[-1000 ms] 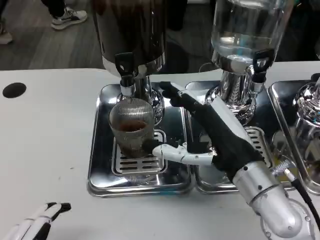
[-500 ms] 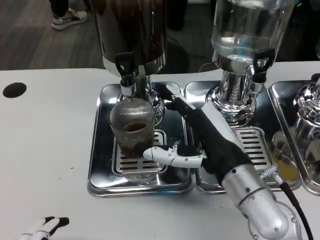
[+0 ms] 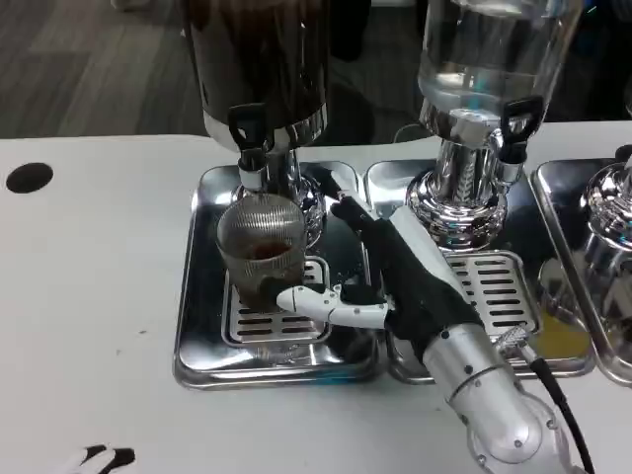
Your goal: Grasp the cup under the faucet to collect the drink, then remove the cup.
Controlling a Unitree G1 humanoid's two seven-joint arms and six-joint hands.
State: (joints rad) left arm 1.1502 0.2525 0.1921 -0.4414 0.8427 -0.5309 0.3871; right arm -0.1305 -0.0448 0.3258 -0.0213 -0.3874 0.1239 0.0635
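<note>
The ribbed glass cup (image 3: 259, 252) stands upright on the slotted grate of the left drip tray (image 3: 202, 336), directly under the black-handled faucet (image 3: 249, 146) of the dark drink dispenser (image 3: 259, 69). A shallow layer of brown drink sits in the cup, well below the rim.

The right hand (image 3: 395, 281) lies just to the right of the cup, its dark palm side facing left toward the glass. The white thumb reaches along the near side of the cup's base, its tip touching or nearly touching the glass; I cannot tell which. The upper fingers (image 3: 341, 197) stretch toward the far right of the cup, beside the dispenser's chrome stand, with a gap between them and the glass. The hand is spread wide around the cup and is not closed on it. Its silver forearm (image 3: 489, 400) runs toward the near right corner, with a black cable beside it.

At the near left edge, only the black and white fingertips of the left hand (image 3: 99, 457) show above the white table (image 3: 89, 286); whether it is open or curled cannot be told.

To the right stands a clear water dispenser (image 3: 489, 59) on a chrome base, over its own drip tray (image 3: 504, 286). A third chrome dispenser (image 3: 607, 212) shows partly at the right edge. A black round hole (image 3: 28, 177) marks the table at the far left.
</note>
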